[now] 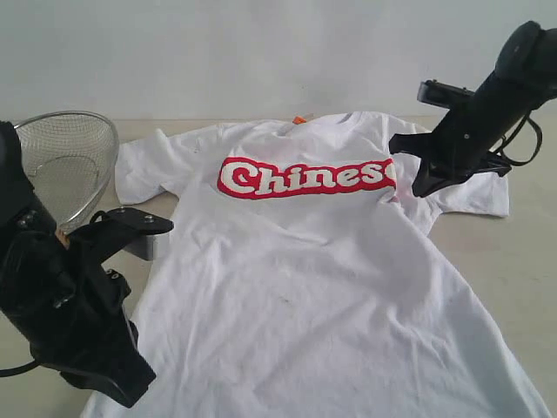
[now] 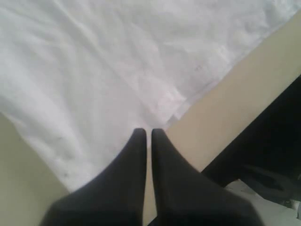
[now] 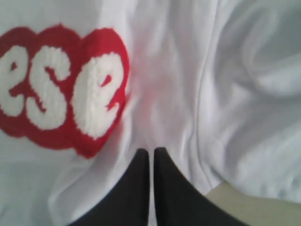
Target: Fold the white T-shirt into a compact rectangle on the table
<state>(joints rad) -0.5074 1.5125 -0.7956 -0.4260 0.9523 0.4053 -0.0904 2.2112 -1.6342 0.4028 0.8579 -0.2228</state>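
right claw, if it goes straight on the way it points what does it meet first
Most likely the white T-shirt: the shut right claw points at plain cloth just beside the end of the red lettering. How far off the cloth lies is unclear.

The left arm crouches low at the near left, its left gripper closed, jaws pressed together. The right arm slants downward from the far right, the right gripper likewise pinched closed.
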